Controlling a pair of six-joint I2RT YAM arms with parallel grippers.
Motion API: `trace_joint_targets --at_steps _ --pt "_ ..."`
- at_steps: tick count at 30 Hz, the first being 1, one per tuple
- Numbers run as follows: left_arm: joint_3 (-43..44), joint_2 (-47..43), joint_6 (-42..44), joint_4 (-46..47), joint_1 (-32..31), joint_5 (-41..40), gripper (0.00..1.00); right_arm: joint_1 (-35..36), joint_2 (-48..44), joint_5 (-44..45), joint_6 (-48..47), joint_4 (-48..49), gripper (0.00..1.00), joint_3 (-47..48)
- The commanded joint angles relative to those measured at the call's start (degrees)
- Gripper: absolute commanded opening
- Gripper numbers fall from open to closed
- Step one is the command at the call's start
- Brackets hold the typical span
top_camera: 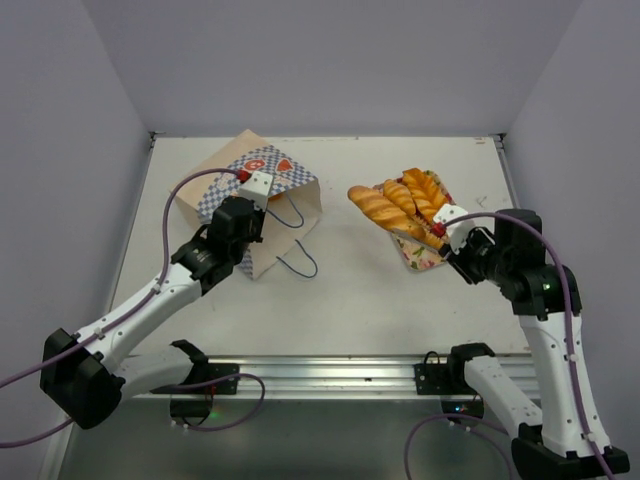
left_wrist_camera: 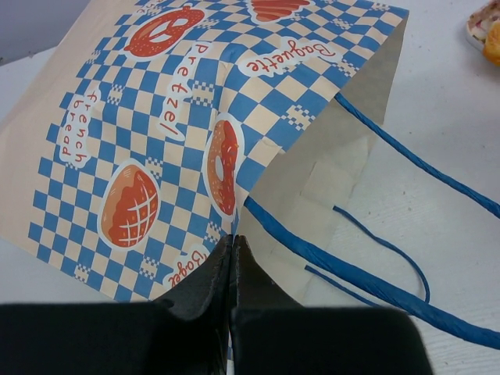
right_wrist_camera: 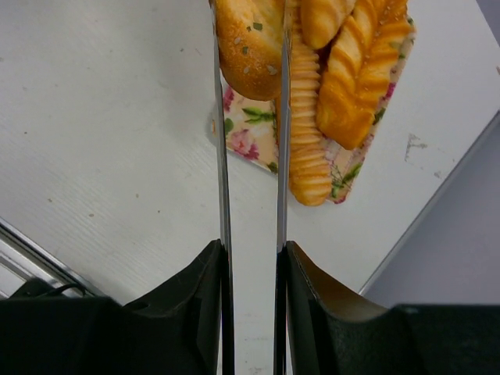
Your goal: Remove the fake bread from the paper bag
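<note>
My left tool (left_wrist_camera: 233, 244) is closed, its tips at the mouth edge of the checkered paper bag (left_wrist_camera: 156, 133), which lies on its side on the surface (left_wrist_camera: 437, 117). My right tool (right_wrist_camera: 250, 23) clamps the end of a seeded loaf (right_wrist_camera: 251, 70). More fake bread (top_camera: 405, 205) lies on the floral tray (right_wrist_camera: 246, 134), well apart from the bag.
</note>
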Motion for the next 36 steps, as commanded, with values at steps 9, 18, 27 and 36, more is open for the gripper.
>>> trace_joint_targets --at_steps 9,18,27,36 --pt "-1.0 -4.7 0.7 3.1 0.6 5.0 0.0 -10.1 2.8 8.8 11.1 15.1 0.0 -2.3" --pt "-2.6 -8.4 0.6 3.1 0.6 6.9 0.0 -16.5 11.8 2.2 14.4 22.0 0.0 -5.3" --pt "-3.4 -9.9 0.2 2.7 0.6 7.8 0.0 -16.4 12.6 -0.2 11.8 22.5 0.06 -10.4" --pt "-3.7 -11.0 -0.2 2.1 0.6 8.5 0.0 -16.5 12.2 0.7 11.7 22.4 0.37 -10.9"
